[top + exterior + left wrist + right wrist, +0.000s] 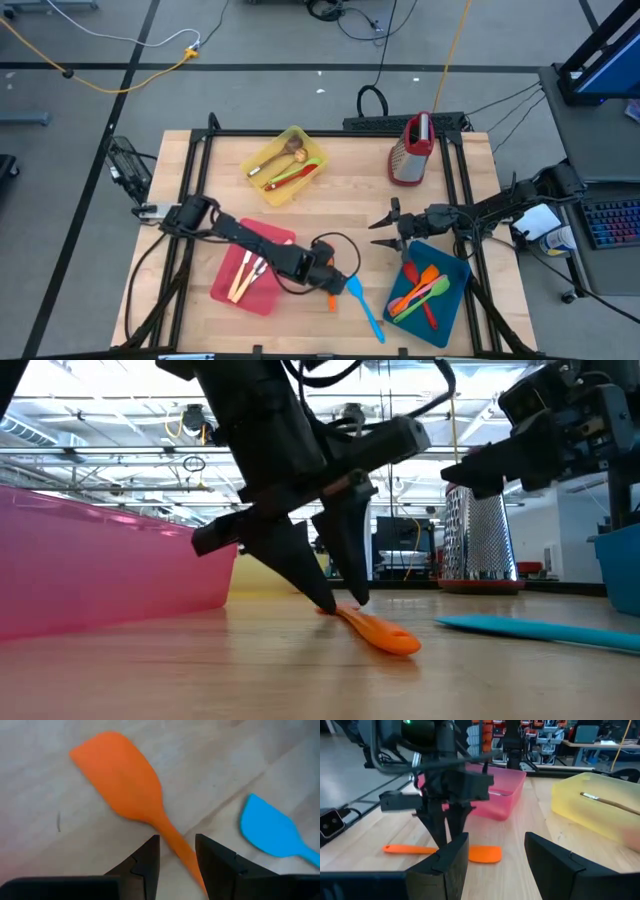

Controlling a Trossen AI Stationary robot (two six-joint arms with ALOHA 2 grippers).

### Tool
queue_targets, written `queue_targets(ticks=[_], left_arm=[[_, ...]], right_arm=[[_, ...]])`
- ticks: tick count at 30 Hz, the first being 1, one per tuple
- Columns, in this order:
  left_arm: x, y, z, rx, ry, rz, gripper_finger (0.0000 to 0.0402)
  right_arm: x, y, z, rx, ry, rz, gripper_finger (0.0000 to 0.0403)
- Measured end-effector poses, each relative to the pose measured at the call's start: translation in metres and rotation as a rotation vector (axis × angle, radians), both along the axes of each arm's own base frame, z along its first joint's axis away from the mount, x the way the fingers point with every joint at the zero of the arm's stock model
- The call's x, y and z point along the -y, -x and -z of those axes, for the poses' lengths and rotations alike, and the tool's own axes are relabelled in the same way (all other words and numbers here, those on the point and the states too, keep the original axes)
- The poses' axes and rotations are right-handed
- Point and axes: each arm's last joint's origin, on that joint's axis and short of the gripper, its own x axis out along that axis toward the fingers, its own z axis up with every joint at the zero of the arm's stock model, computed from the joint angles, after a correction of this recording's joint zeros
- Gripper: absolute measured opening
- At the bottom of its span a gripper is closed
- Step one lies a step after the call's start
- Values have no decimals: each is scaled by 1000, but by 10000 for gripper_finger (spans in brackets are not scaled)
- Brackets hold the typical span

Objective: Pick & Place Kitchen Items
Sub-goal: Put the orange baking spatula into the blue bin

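Observation:
An orange spatula [120,780] lies flat on the wooden table to the right of the pink-red tray [228,285]; it also shows in the low view [385,635]. My left gripper [177,862] is open and points down, fingertips near the table, one finger on each side of the spatula's handle [175,845]. It also shows in the high view [333,280]. A blue spatula [367,310] lies just to the right. My right gripper [383,233] is open and empty, above the table beside the blue tray [455,300]. My left gripper's fingers [215,865] come from above and stand across the orange spatula's handle, close to where it meets the blade. The spatula lies flat on the table. I cannot tell whether a finger touches the handle.
The pink-red tray holds pale-handled cutlery [245,275]. The yellow tray [285,165] at the back holds wooden, green and red utensils. The blue tray holds orange, green and red utensils [420,292]. A red-trimmed metal grater [412,150] stands at the back right.

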Motion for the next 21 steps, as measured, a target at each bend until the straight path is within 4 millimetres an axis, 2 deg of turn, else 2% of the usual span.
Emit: queue_targets(ticks=[3, 8, 13, 21], left_arm=[[3, 1, -1, 10, 19, -27, 127], [-1, -4, 10, 13, 1, -66, 127], [-15, -12, 24, -9, -12, -58, 126], [-51, -23, 23, -2, -179, -8, 117]], right_arm=[[0, 0, 0, -3, 5, -1, 187], [0, 0, 0, 2, 31, -5, 187], [-1, 0, 1, -3, 36, -31, 187], [-2, 1, 2, -6, 67, -65, 187]])
